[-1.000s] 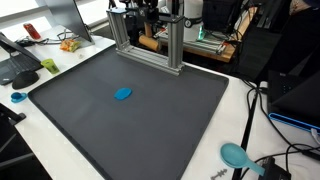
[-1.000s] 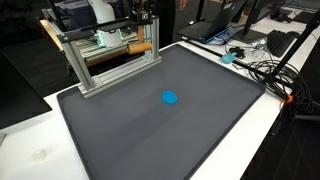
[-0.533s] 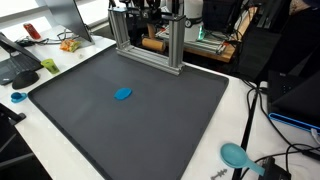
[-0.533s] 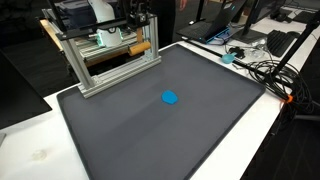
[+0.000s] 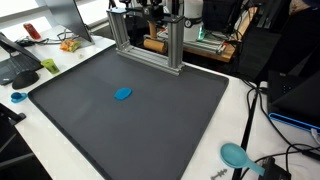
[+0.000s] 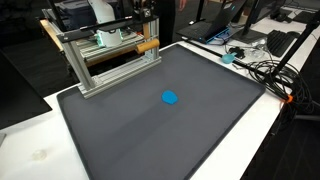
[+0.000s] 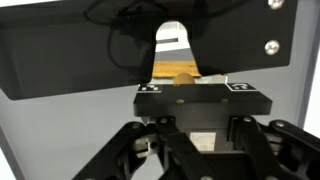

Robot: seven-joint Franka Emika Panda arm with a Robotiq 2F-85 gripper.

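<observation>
My gripper (image 5: pixel 150 12) hangs high at the far side of the table, above an aluminium frame (image 5: pixel 150 45); it also shows in an exterior view (image 6: pixel 140 14). A wooden mallet hangs head-down in the frame below it. In the wrist view the gripper's black body and linkages (image 7: pixel 200 140) show, with a black panel of the frame and the wooden mallet. The fingertips are out of view, but the gripper is about half open and most likely holds something. A small blue disc (image 5: pixel 123 94) lies on the dark mat (image 5: pixel 150 120), far from the gripper; it also shows in an exterior view (image 6: pixel 170 97).
The mat lies on a white table (image 6: pixel 40 150). A teal spoon-like tool (image 5: pixel 236 155) and cables (image 6: pixel 265 70) lie at one side. A laptop (image 5: pixel 20 55), a green object (image 5: pixel 49 65) and a small blue cup (image 5: pixel 17 97) stand at the other.
</observation>
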